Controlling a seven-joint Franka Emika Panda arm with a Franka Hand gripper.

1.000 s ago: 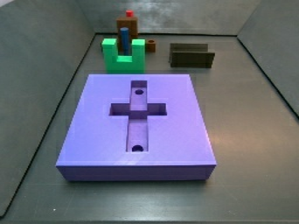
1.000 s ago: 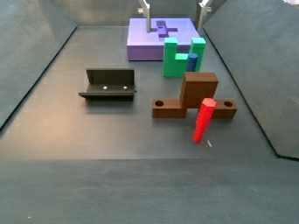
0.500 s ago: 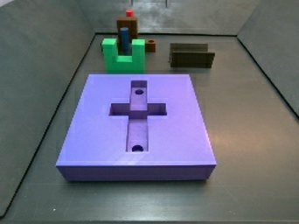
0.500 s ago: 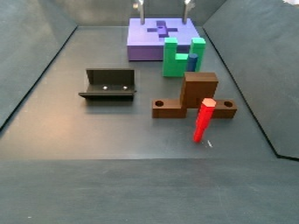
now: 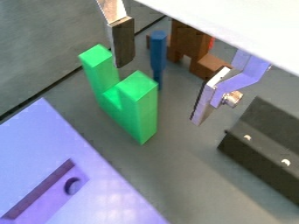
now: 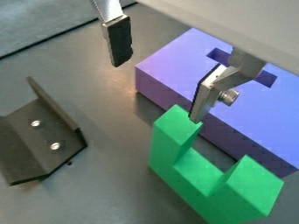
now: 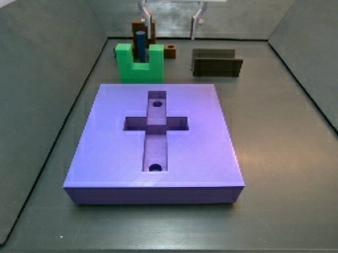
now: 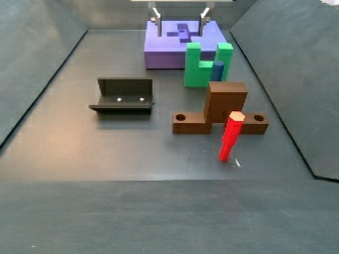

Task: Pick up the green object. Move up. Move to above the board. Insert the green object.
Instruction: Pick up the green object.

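Note:
The green object [image 7: 137, 61] stands on the floor just beyond the far edge of the board [image 7: 185, 148], with an upright on each side. It also shows in the other side view [image 8: 208, 62] and in both wrist views [image 5: 122, 92] [image 6: 198, 166]. My gripper [image 7: 173, 20] hangs high above the floor, a little beside and behind the green object, open and empty. Its fingers [image 5: 121, 39] [image 6: 118, 39] stand wide apart, and the green object lies below them, off to one side. The board's corner shows in the wrist views [image 5: 47, 166] [image 6: 222, 105].
A dark olive U-shaped block [image 7: 215, 62] [image 8: 123, 96] [image 6: 41, 136] lies near the green object. A brown block [image 8: 223, 107] [image 5: 193, 48] with an upright peg [image 8: 232, 136] [image 5: 156, 52] stands behind it. Grey walls enclose the floor.
My gripper has come down into the side views and shifted sideways away from the green object. Nothing on the floor has moved.

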